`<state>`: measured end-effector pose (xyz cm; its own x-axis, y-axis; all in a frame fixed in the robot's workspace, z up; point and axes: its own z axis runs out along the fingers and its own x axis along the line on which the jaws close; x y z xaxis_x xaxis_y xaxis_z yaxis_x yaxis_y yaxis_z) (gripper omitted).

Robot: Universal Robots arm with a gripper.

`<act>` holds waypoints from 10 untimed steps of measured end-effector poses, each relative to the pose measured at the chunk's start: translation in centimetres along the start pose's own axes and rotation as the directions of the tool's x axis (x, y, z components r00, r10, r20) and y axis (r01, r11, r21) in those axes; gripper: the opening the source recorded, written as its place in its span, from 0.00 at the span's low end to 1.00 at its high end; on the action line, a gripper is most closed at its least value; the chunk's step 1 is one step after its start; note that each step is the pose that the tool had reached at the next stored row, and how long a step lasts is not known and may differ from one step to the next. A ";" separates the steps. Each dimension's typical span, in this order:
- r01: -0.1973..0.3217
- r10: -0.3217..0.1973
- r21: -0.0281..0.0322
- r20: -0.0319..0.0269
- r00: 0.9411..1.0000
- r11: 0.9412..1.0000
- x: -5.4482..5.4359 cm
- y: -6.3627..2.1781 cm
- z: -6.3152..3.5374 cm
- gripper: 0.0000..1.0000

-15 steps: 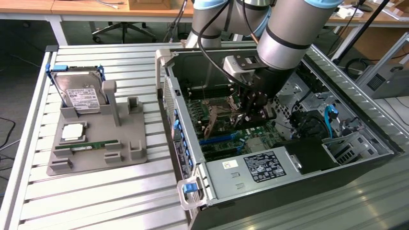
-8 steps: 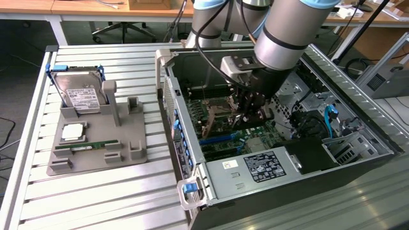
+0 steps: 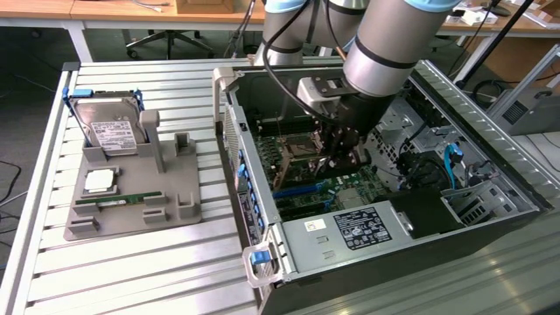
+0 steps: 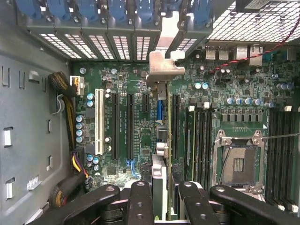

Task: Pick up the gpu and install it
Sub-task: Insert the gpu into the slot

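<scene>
Gripper (image 4: 164, 197) points down inside the case (image 3: 490, 164), clamping the upright gpu (image 4: 164, 122)

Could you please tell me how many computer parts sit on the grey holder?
3: a hard drive standing at the holder's far end, a square chip lying flat mid-holder, and a memory stick lying nearest the camera. None looks hidden.
</scene>
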<state>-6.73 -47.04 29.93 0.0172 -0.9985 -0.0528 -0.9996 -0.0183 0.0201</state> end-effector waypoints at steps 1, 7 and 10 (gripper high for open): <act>0.000 0.000 0.000 0.000 1.000 1.000 0.0 0.03 0.02 0.27; 0.000 0.000 0.000 -0.001 1.000 1.000 0.0 0.57 0.30 0.27; 0.000 0.000 0.000 -0.012 1.000 1.000 0.0 0.78 0.40 0.27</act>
<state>-7.51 -47.04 29.54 0.0172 -0.9990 -0.0404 -0.9996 -0.0180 0.0203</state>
